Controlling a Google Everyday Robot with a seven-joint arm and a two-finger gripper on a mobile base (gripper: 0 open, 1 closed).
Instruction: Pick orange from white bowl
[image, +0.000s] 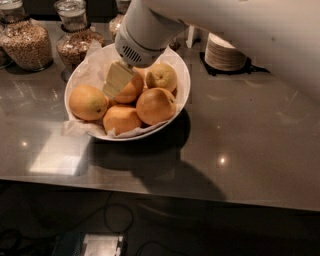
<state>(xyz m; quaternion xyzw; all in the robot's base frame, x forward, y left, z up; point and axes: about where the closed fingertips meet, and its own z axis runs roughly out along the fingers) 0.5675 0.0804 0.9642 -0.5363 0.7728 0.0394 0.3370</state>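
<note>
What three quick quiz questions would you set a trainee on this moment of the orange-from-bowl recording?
1. True or false: the gripper is down inside the white bowl.
2. How many fruits lie in the bowl? A three, B five, C eight.
3. Fill in: behind the bowl, at the picture's left, stand glass ____ of dry food.
Key: 1 false, the gripper is still just above the fruits in the bowl. 2 B. 3 jars.
</note>
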